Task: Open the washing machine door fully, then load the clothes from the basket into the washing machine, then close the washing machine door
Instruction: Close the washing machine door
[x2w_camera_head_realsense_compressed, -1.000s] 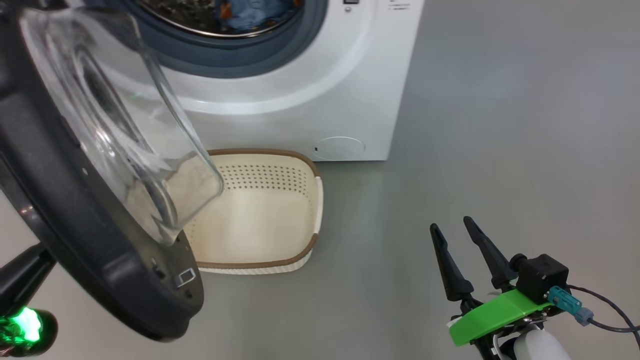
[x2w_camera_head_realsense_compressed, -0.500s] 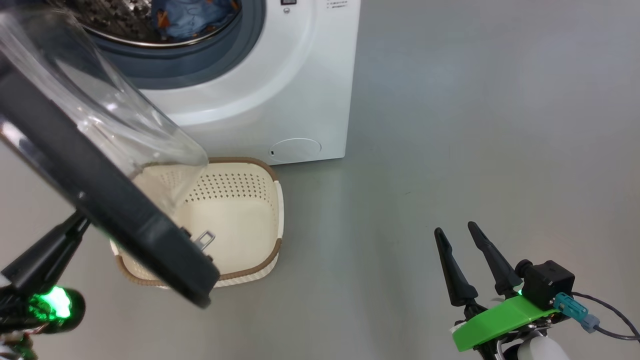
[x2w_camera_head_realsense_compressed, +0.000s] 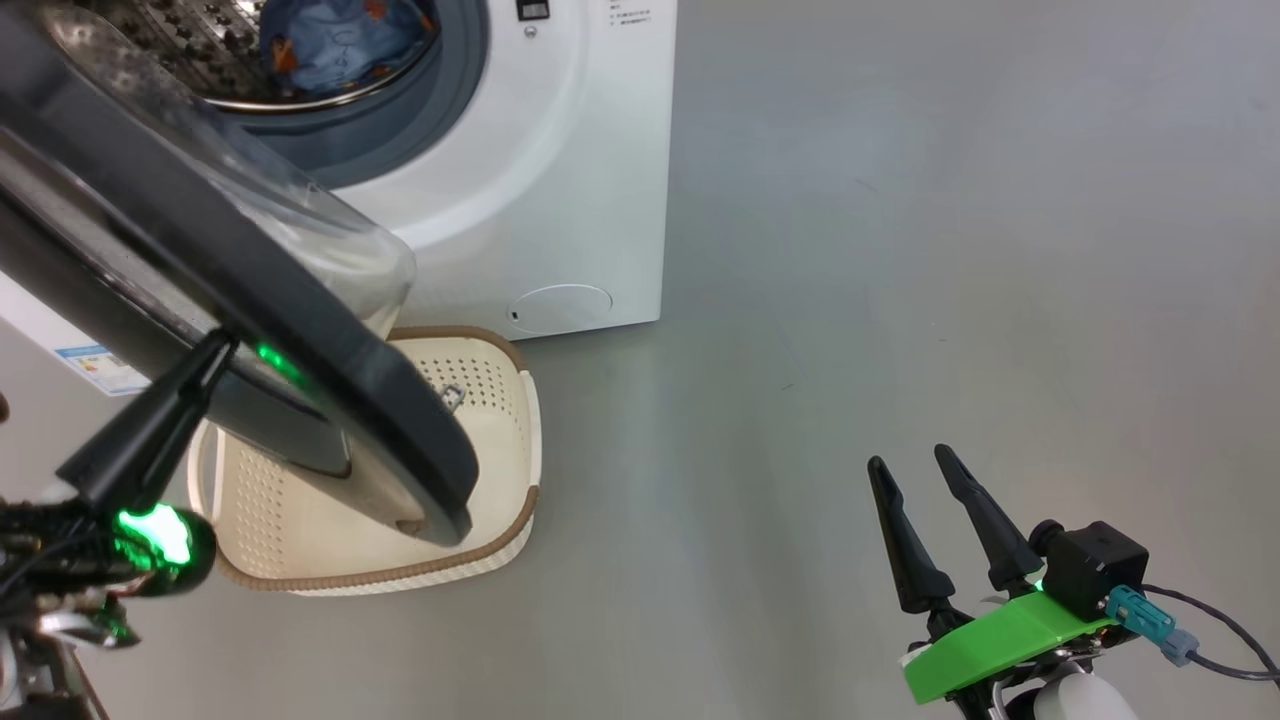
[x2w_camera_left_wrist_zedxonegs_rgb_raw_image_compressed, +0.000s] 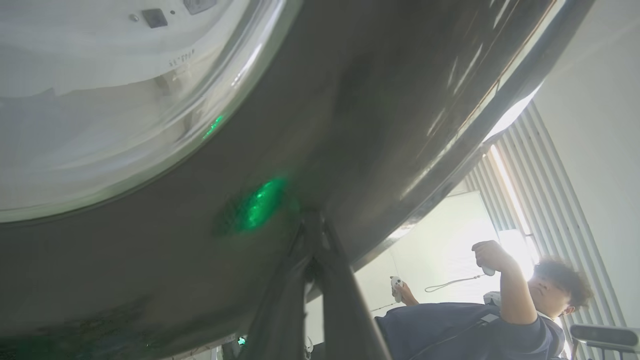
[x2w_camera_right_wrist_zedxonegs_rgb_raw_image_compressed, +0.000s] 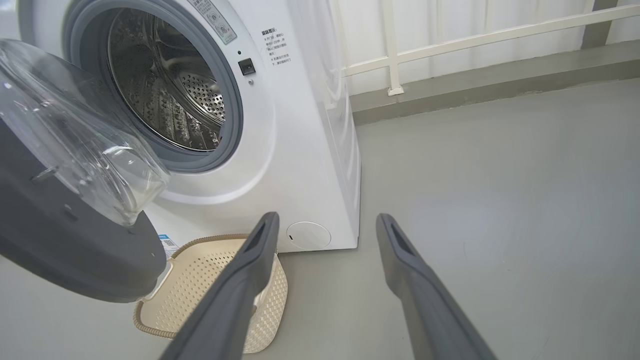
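Now the door (x2w_camera_head_realsense_compressed: 300, 335) bulges toward the washing machine (x2w_camera_head_realsense_compressed: 560, 180).

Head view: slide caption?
Shut left pincer against the washing machine door above the basket; clothes in drum; right pincer open.

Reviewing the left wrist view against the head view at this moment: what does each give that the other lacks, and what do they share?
Left wrist view, alone of the two: a person in a dark top holding controllers, with pale vertical slats behind. Head view, alone of the two: the basket on the floor below the washing machine door, the clothes inside the washing machine, its round flap, and the right gripper, open. Shared: the door, partly open, and the left gripper, shut, fingertips against the door's black frame beside a green glow.
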